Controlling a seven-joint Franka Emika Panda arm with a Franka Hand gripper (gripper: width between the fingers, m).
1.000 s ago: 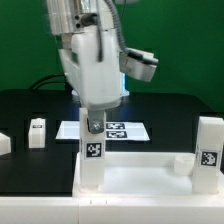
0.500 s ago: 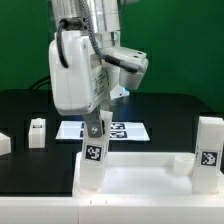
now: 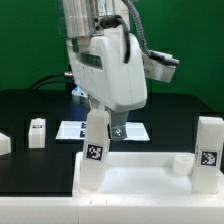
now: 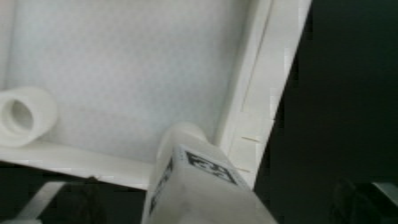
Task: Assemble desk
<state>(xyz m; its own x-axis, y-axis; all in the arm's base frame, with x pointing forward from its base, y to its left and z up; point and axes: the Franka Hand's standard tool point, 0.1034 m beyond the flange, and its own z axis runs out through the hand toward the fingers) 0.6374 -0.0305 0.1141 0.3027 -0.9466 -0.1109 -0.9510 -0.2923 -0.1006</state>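
Presently the tagged leg (image 3: 95, 148) is seen tilted at the desk top's (image 3: 140, 180) corner on the exterior view's left, ungripped. The tool (image 3: 112, 127), just beside it, is spread wide and empty. Not seated upright, the leg could be toppled by a brushing finger.

A tagged leg (image 3: 95, 150) leans at the desk top (image 3: 140, 181) corner, under the pincer (image 3: 108, 126)

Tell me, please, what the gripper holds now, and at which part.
Nothing, it seems: the gripper is open, its jaws clear of the leg, which stands by itself at a corner of the desk top.
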